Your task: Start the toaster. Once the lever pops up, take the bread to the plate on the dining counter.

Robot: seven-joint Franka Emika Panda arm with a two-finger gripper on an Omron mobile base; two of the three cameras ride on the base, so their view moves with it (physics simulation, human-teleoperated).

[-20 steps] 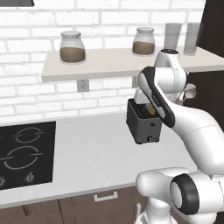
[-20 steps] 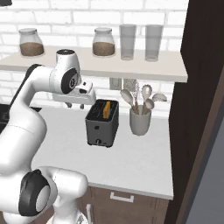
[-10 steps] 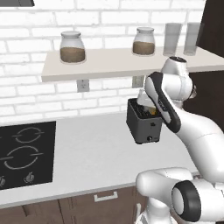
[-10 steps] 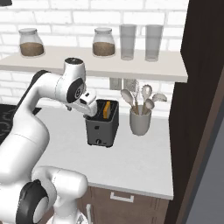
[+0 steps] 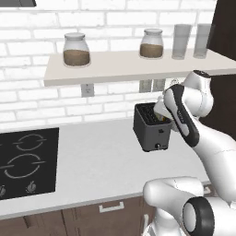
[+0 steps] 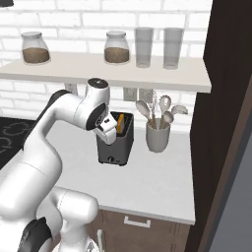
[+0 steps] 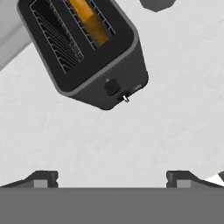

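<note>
Your jaws (image 7: 112,177) are spread wide and hold nothing. The toaster (image 7: 87,52) sits just below them on the worktop (image 7: 166,131), bread (image 7: 89,22) inside. I think you move to the toaster's right side next.

Toaster on the counter below the shelf, my hand above it

The toaster (image 5: 151,128) stands on the countertop (image 5: 97,161) near the brick wall, with the bread (image 7: 89,22) in one of its two slots. My gripper (image 7: 111,177) hangs over the toaster's front side, above the counter. To the toaster's left lies the cooktop (image 5: 25,161); to its right stands a utensil holder (image 6: 158,135). Behind and above, a shelf (image 5: 133,64) carries two jars (image 5: 76,49) on the left and two glasses (image 5: 182,41) on the right
</note>
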